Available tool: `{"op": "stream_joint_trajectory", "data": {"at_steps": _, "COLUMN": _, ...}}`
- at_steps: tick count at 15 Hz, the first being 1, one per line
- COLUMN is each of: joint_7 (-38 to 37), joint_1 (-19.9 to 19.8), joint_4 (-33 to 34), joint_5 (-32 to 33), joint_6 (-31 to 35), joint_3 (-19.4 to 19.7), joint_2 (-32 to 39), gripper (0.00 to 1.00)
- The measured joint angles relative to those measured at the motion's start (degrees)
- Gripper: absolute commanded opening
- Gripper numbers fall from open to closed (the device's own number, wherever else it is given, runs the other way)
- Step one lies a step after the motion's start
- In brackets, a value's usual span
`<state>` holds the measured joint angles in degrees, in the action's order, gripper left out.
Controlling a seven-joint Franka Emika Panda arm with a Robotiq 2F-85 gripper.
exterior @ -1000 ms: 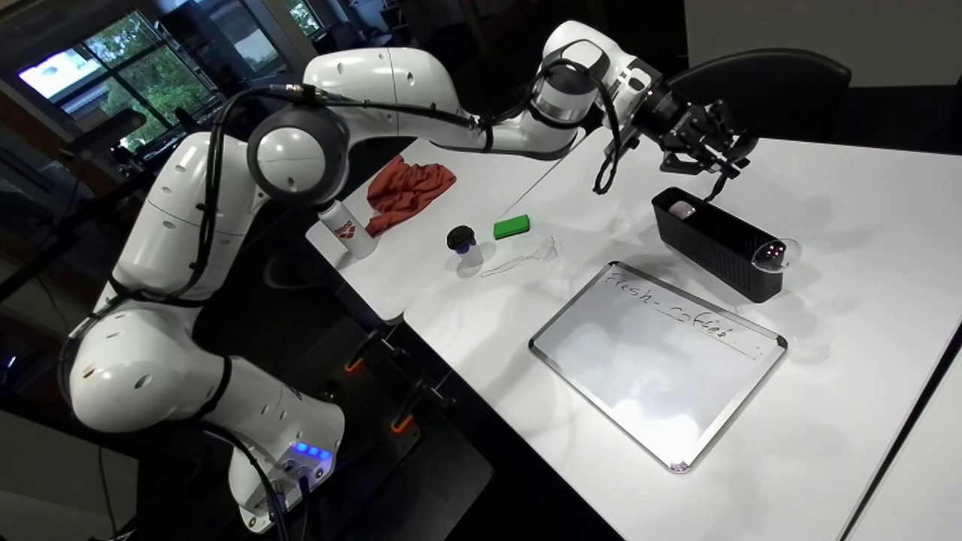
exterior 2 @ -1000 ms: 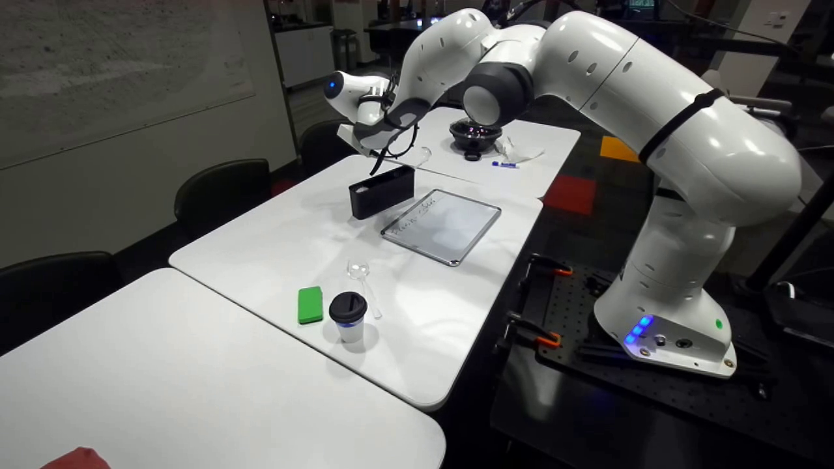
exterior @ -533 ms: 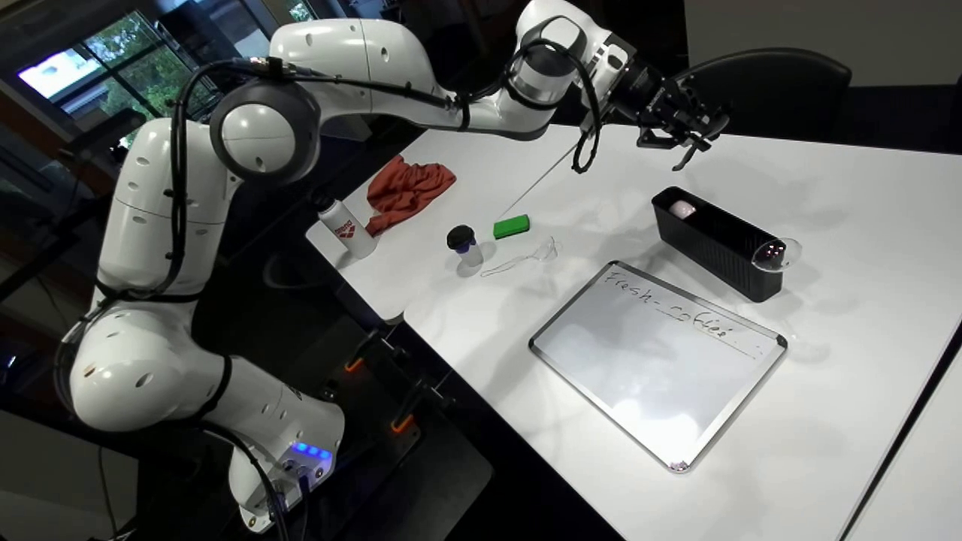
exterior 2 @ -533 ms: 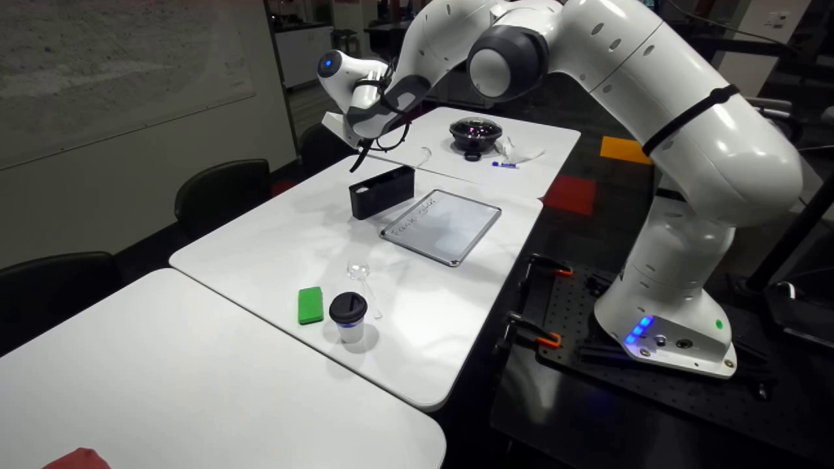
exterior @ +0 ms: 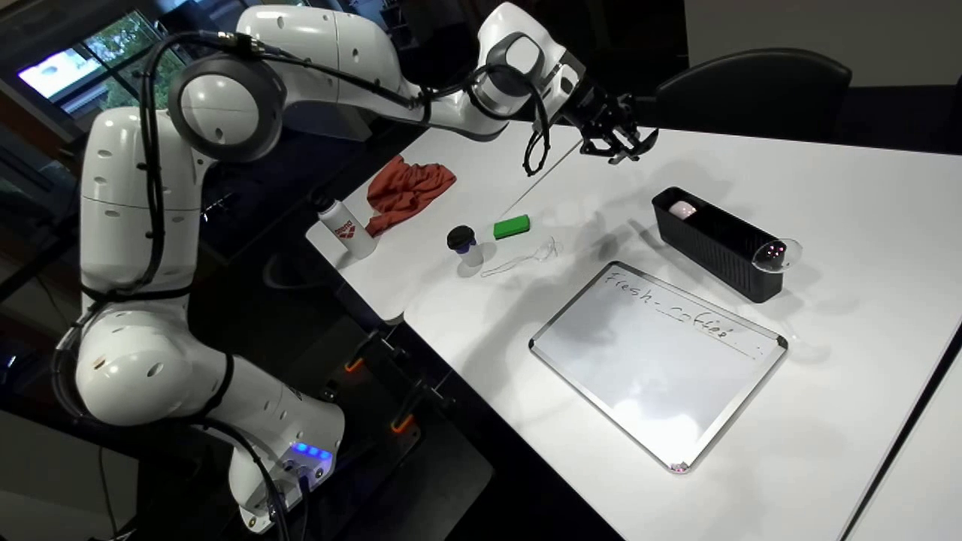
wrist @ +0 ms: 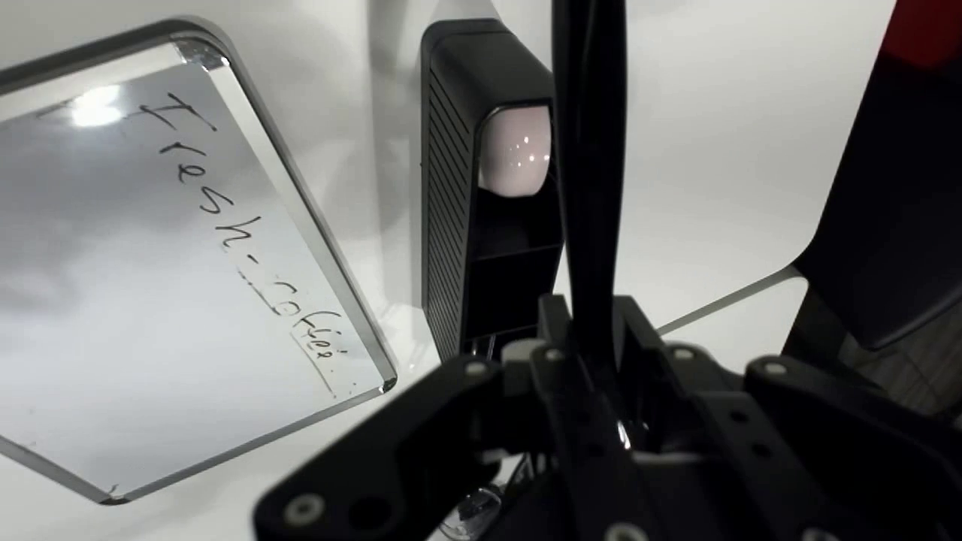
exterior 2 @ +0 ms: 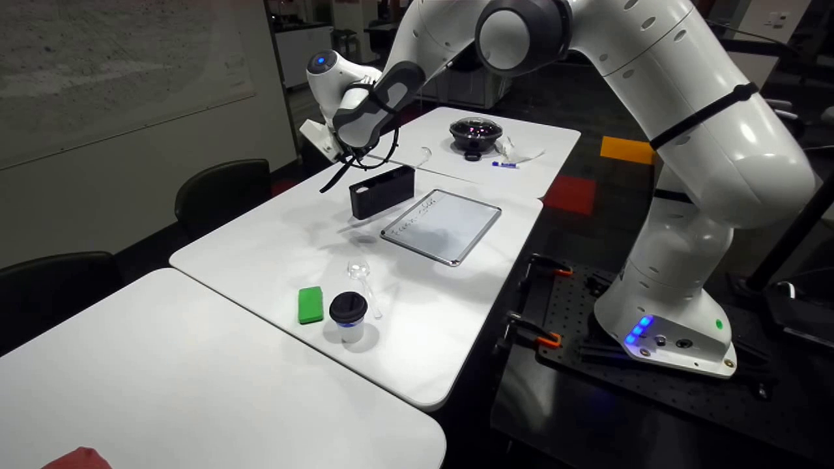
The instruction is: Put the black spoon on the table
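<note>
Black spoon [wrist: 594, 150], gripped by the end effector [wrist: 590, 323], hangs in the air above the white surface [exterior: 849, 195]; the jaws sit narrow on either side of it. From its base [exterior 2: 684, 332] the arm [exterior: 113, 225] climbs steeply, folds at the elbow and reaches out over the surface, its wrist turned so that the end effector slants downward. In an exterior view the forearm [exterior 2: 430, 32] is partly cut off by the top edge.

In an exterior view the spoon [exterior 2: 335, 177] shows as a thin dark strip, tilted down and away from the wrist. Where the end effector [exterior: 620, 150] is seen more fully, the spoon's outline merges with it and cannot be traced. The wrist view follows the spoon from the jaws up past the top edge; which end leads is unclear.

That view also looks into the black tray [wrist: 443, 248], at a pale pink object [wrist: 515, 154] that is only a small patch in both exterior views. Beside the tray lies a whiteboard [wrist: 150, 300] with handwriting. Both exterior views show a green block [exterior 2: 310, 305], an upright lidded cup [exterior 2: 348, 316] and a clear utensil [exterior 2: 358, 269]. A white bottle [exterior: 349, 229] appears only in an exterior view; so does a lidded black bowl [exterior 2: 475, 133].
</note>
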<state>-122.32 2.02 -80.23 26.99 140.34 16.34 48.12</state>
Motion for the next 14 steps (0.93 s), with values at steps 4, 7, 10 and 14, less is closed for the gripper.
{"op": "stream_joint_trajectory", "data": {"at_steps": 4, "joint_7": -5.94, "joint_1": 5.18, "joint_4": -8.49, "joint_5": -1.18, "joint_6": 0.06, "joint_3": 0.94, "joint_2": -4.92, "gripper": 0.05}}
{"op": "stream_joint_trajectory", "data": {"at_steps": 7, "joint_7": -6.34, "joint_1": 6.51, "joint_4": -10.94, "joint_5": -1.18, "joint_6": 0.05, "joint_3": 0.98, "joint_2": -6.24, "gripper": 0.18}}
{"op": "stream_joint_trajectory", "data": {"at_steps": 10, "joint_7": -6.31, "joint_1": 6.28, "joint_4": -10.75, "joint_5": -1.18, "joint_6": 0.05, "joint_3": 1.05, "joint_2": -5.87, "gripper": 0.05}}
{"op": "stream_joint_trajectory", "data": {"at_steps": 14, "joint_7": -6.29, "joint_1": 5.47, "joint_4": -10.76, "joint_5": -4.65, "joint_6": 0.05, "joint_3": 0.27, "joint_2": -4.82, "gripper": 0.05}}
